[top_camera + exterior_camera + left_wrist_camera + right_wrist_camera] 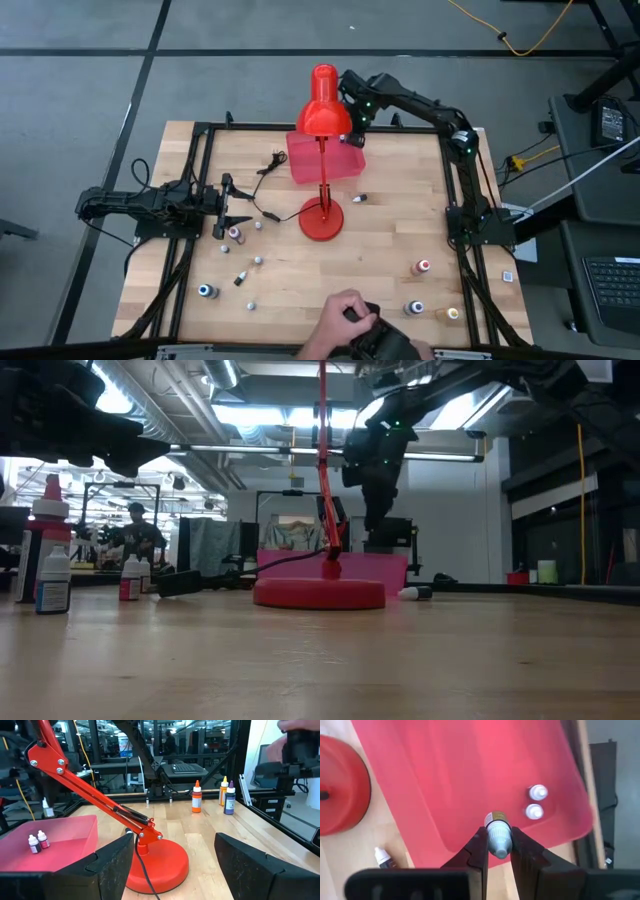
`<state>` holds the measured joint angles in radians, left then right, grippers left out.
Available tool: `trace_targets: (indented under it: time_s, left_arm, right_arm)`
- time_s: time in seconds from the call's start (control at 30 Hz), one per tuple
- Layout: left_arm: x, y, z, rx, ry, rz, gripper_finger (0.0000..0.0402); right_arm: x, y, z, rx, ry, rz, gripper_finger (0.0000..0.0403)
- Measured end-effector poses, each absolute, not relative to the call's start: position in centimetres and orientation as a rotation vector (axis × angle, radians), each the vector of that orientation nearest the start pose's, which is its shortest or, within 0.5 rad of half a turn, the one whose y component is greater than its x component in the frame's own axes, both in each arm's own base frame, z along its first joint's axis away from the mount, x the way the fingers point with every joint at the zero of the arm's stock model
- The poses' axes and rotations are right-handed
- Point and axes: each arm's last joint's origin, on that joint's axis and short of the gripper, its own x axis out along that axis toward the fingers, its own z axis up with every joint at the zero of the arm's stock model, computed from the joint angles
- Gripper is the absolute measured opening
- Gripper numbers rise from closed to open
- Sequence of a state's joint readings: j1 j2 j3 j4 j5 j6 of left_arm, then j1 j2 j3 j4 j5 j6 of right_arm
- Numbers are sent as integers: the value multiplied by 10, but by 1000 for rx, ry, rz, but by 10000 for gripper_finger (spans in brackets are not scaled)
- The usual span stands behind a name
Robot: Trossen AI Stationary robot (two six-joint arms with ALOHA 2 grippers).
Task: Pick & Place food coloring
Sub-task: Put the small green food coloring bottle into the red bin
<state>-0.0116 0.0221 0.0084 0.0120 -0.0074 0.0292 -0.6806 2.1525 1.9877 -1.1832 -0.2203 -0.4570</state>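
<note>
Right wrist view only: bottle (498, 836) between fingers (478, 851)

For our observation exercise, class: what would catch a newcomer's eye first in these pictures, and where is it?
The tall red desk lamp stands mid-table, its shade leaning over the pink tray at the far edge. The right gripper hangs above that tray, shut on a small pale-capped bottle, with two bottles already inside. More little bottles are scattered near the open left gripper, and a person's hand shows at the near edge.
</note>
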Motion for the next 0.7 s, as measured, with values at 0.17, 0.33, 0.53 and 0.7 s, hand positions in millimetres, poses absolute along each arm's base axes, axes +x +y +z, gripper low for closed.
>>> trace_targets:
  time_s: [0.17, 0.33, 0.53, 0.7]
  left_arm:
    - [99, -1, 166, 29, 2, -4, 273]
    - [99, -1, 166, 29, 2, -4, 272]
    - [99, -1, 166, 29, 2, -4, 274]
    - [99, -1, 166, 29, 2, -4, 271]
  right_arm:
    - [347, -266, 234, 142, 1279, -49, 61]
    - [349, -264, 219, 8, 1303, -7, 61]
    - [348, -263, 206, -102, 1328, 42, 61]
    - [351, -263, 197, -146, 1317, 60, 61]
